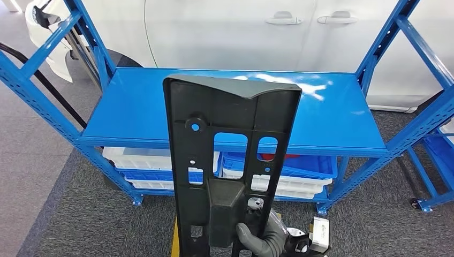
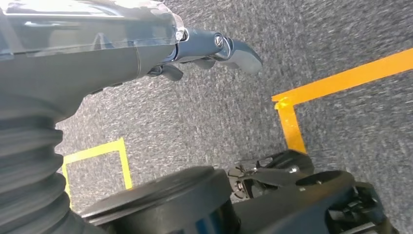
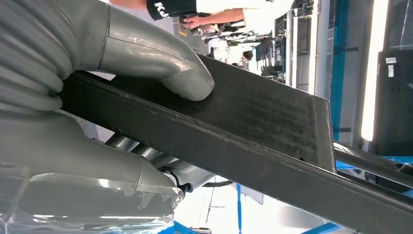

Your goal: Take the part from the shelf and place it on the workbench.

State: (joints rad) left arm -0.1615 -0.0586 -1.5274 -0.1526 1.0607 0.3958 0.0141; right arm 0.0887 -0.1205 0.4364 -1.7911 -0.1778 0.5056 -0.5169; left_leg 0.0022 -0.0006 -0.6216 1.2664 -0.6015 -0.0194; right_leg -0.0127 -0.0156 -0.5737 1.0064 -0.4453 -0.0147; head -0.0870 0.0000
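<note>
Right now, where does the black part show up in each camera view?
Head view: black part upright at centre, right hand gripping its lower end.
Right wrist view: black part running diagonally under the thumb.
Left wrist view: not in it.
Shared landmark: the right hand on the part.

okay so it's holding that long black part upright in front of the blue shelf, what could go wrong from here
The right hand grips the tall black part only near its lower end, so it could tip or twist in the grasp. Upright, it blocks much of the head view, which may make steering harder. Its top sits well in front of the blue shelf but could knock it when moving closer.
</note>
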